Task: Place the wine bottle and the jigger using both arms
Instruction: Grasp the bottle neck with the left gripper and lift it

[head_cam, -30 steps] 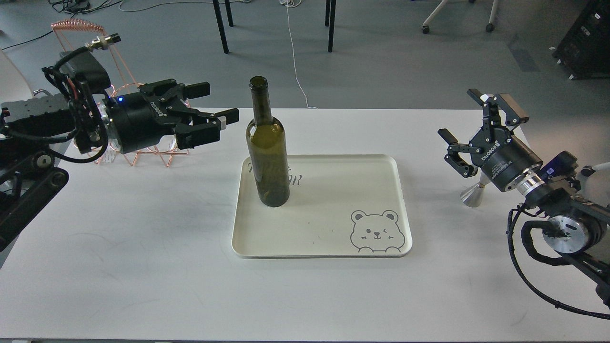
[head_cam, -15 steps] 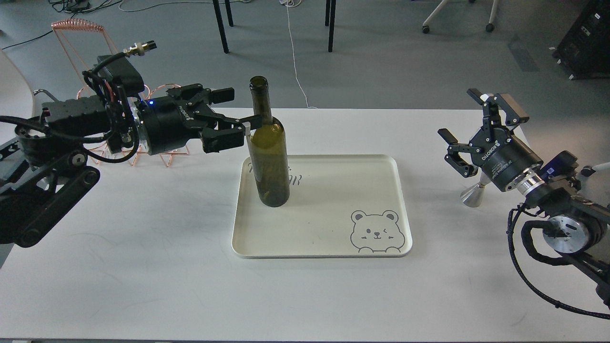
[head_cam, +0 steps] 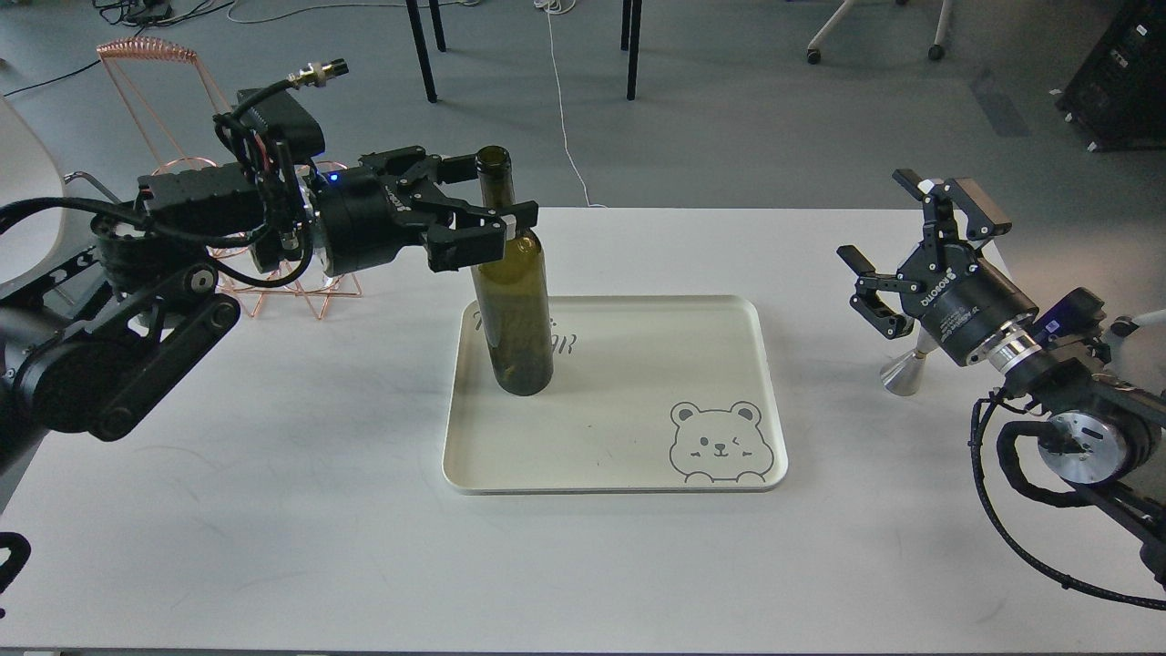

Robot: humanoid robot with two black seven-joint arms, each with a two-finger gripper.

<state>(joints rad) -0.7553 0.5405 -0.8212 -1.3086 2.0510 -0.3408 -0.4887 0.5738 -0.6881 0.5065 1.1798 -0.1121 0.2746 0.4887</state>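
The wine bottle (head_cam: 513, 301), dark olive-green and without a label, stands upright on the back left part of the cream tray (head_cam: 638, 364). My left gripper (head_cam: 492, 193) is open, with one finger in front of the bottle's neck and one behind it at shoulder height. The silver jigger (head_cam: 905, 374) stands on the white table right of the tray, its upper half hidden behind my right gripper (head_cam: 906, 228). That gripper is open and empty, and hovers just above the jigger.
A copper wire rack (head_cam: 173, 82) stands at the table's back left, behind my left arm. The tray has a bear drawing (head_cam: 720, 442) at its front right corner. Chair legs and cables lie on the floor beyond the table.
My left arm has moved right and slightly up, bringing its open fingers from left of the bottle to either side of the neck. The right arm, bottle and jigger have not moved.
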